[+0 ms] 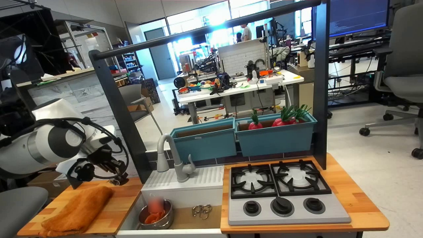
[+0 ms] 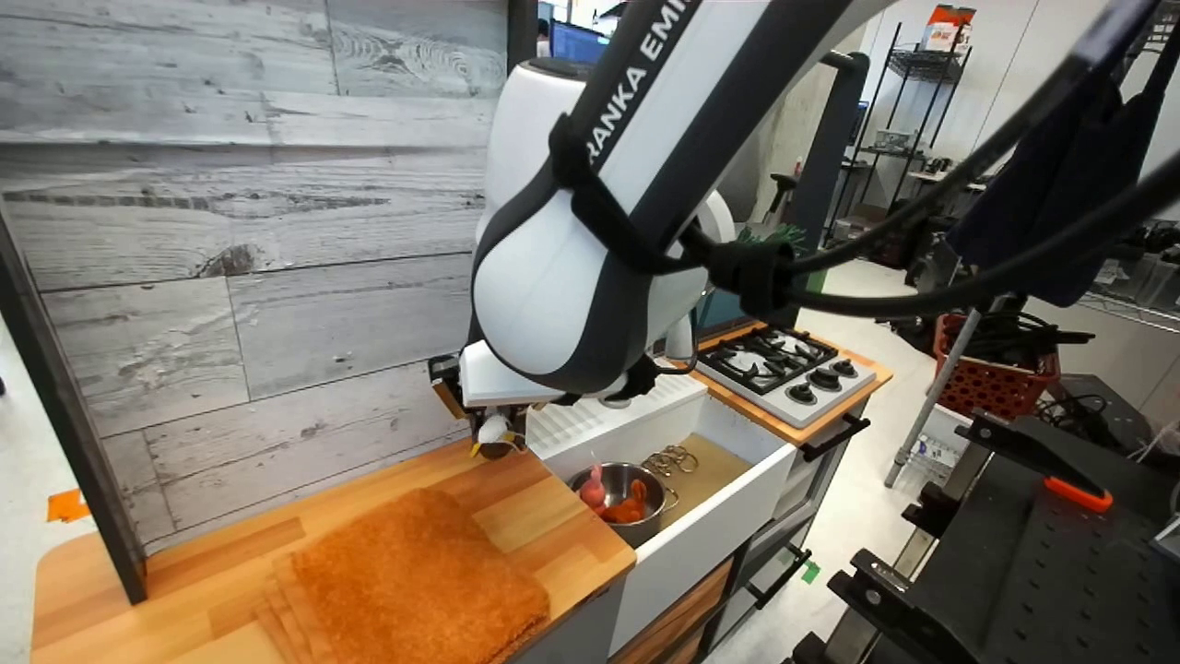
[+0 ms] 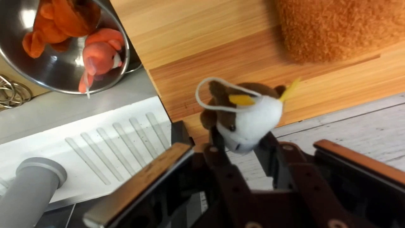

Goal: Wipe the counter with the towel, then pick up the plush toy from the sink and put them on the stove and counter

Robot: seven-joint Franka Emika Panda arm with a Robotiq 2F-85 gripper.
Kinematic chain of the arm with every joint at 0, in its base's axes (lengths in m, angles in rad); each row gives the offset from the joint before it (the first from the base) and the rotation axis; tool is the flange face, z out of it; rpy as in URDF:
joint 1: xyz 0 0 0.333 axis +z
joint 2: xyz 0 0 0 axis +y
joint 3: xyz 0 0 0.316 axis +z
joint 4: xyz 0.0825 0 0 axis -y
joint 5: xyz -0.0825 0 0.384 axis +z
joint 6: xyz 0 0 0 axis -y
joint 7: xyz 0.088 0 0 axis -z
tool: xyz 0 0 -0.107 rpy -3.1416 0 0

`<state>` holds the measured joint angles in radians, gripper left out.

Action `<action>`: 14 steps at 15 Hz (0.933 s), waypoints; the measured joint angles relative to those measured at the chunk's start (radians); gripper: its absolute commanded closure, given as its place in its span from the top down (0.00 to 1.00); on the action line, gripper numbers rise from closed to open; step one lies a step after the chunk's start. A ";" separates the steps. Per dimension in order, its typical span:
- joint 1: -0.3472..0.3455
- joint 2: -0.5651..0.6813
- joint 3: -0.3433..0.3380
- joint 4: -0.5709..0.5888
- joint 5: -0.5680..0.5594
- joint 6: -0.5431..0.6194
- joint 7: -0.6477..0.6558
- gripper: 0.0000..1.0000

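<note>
One brown-and-white plush toy is clasped in the gripper, whose jaws stand partly apart with the toy pressed between them, above the counter beside the sink. An orange toy and a pink toy lie in a metal pot inside the sink. The towel rests on the counter near the sink; the stove sits on the sink's opposite side.
</note>
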<state>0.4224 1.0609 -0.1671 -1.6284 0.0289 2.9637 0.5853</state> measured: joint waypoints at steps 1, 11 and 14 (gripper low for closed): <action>0.000 0.000 0.004 0.001 0.000 0.000 -0.008 0.70; 0.046 -0.109 -0.098 -0.107 0.000 -0.095 -0.046 1.00; 0.028 -0.106 -0.102 -0.124 -0.001 -0.201 -0.045 1.00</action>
<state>0.4504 0.9552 -0.2686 -1.7526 0.0283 2.7624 0.5406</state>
